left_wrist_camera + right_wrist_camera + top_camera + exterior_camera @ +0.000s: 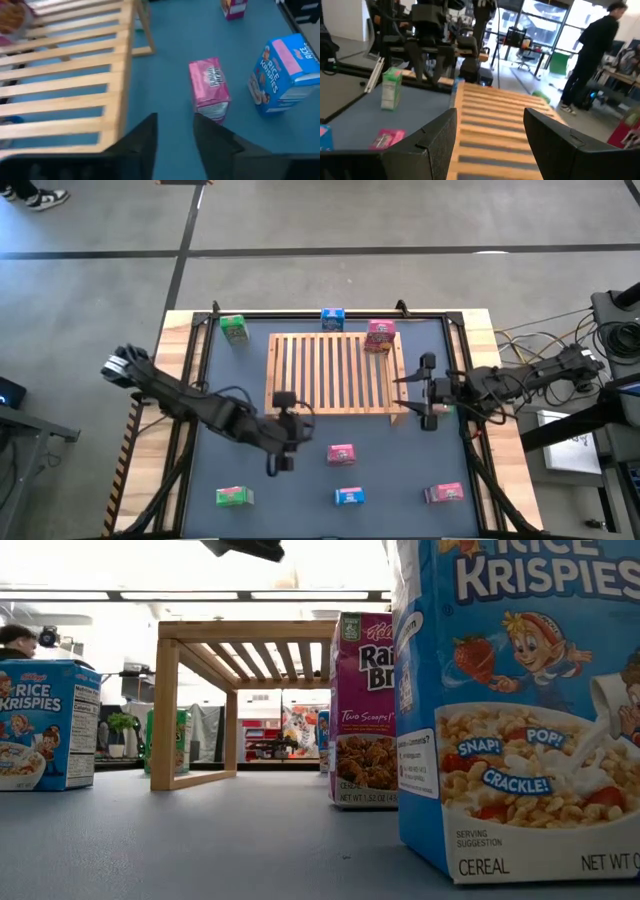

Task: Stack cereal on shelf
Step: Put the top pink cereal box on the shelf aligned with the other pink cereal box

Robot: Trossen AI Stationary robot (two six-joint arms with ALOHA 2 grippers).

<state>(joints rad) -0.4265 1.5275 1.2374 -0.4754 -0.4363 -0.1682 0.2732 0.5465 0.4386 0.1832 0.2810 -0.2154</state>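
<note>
Left gripper (pixel 281 452), jaws parted and empty, hangs beside our shelf's (pixel 335 371) front-left corner, lined up toward a pink cereal box (pixel 341 453) | right gripper (pixel 426 392), open, waits at the shelf's right edge | boxes scattered along tabletop (pixel 300 490) edges.

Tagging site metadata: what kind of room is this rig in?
Likely an open robotics lab or workshop: bare concrete floor around the table, cables beside it, and desks, office chairs and a standing person behind.
</note>
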